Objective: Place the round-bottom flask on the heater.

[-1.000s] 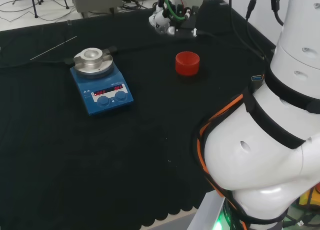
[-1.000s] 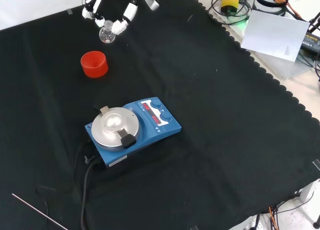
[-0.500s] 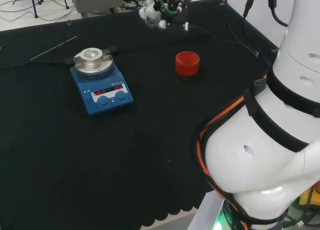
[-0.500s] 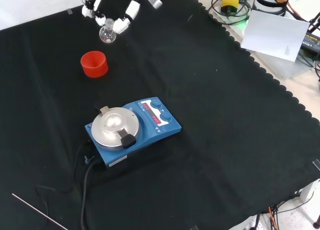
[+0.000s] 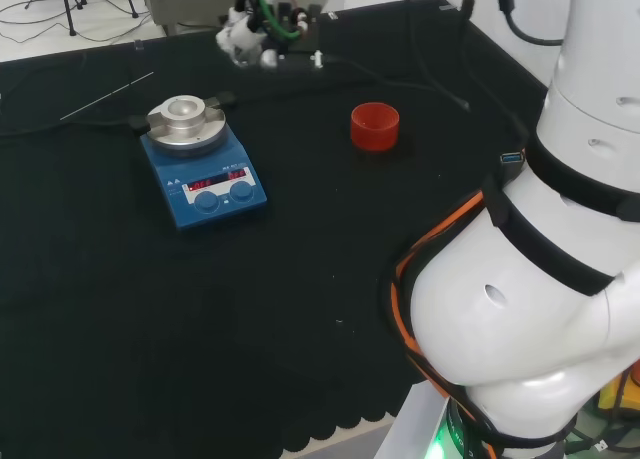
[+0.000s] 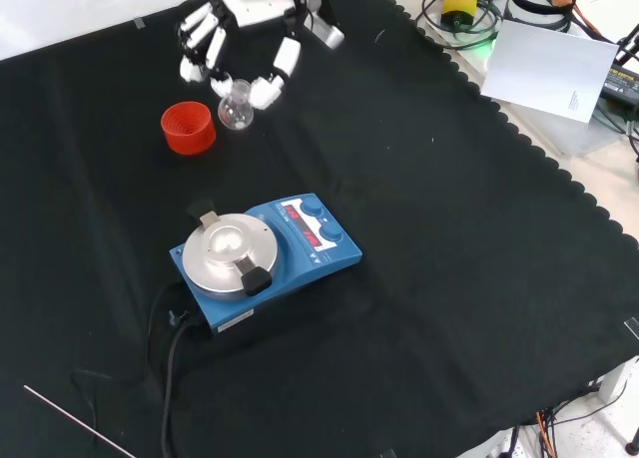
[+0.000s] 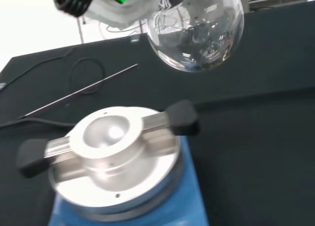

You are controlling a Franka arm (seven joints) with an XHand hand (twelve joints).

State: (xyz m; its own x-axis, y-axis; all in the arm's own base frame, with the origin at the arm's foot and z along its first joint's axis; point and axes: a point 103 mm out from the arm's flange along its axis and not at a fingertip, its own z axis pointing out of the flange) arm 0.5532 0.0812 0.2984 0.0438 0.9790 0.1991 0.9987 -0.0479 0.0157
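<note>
- Carrying the round-bottom flask [image 6: 236, 107], I see it hanging in the air, clear of the cloth.
- From left in the front view: the red ribbed stand [image 6: 188, 127], then the flask just beside it, held by its neck in the hand [image 6: 245, 41], whose fingers curl round it.
- Next, I judge, the heater [image 6: 262, 258]: its dished metal top [image 7: 110, 137] lies nearer the camera, well apart from the flask, bulb hanging downward.

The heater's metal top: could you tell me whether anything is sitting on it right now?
Nothing rests on the heater; its round hollow is bare. The hand holds the round-bottom flask in the air, away from it.
</note>
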